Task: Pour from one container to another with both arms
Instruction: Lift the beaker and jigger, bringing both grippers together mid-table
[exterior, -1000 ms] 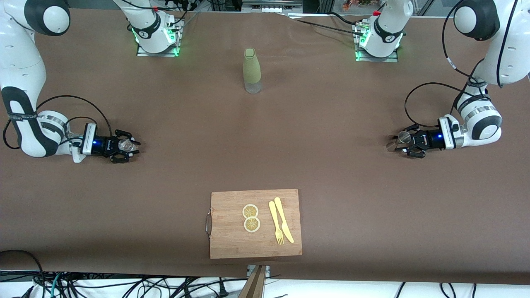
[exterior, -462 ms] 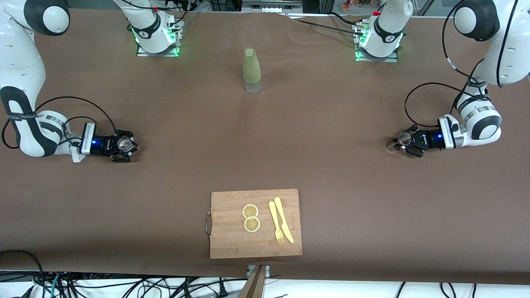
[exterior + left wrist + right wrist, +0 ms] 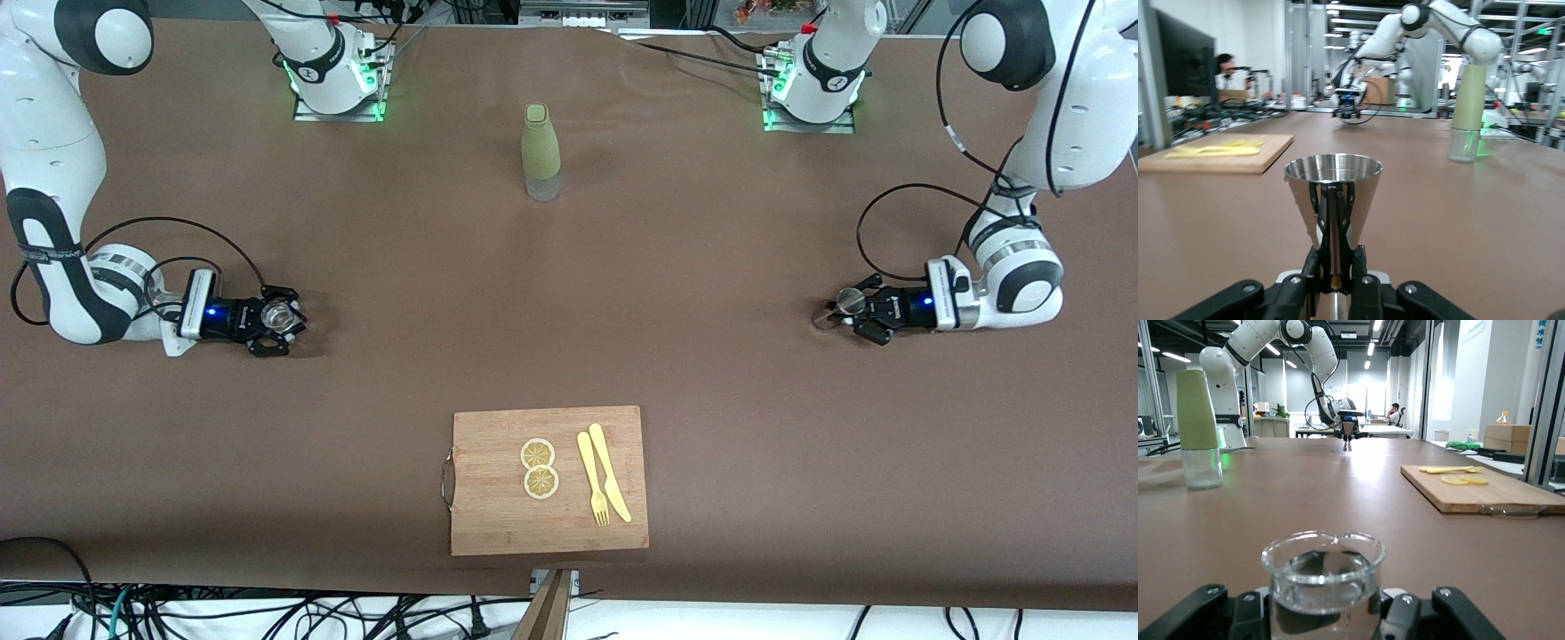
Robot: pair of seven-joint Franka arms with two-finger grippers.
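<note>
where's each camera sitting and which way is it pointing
Front: high across the table, facing both arms; left gripper, right gripper.
Left wrist: low on that arm, looking over its steel cup.
Right wrist: low on that arm, looking over its glass cup.
Shared: the bottle and cutting board.

A small clear glass beaker [image 3: 1323,577] sits gripped between the right gripper's [image 3: 1325,603] black fingers [image 3: 1245,608], low above the brown tabletop [image 3: 1358,487].
</note>
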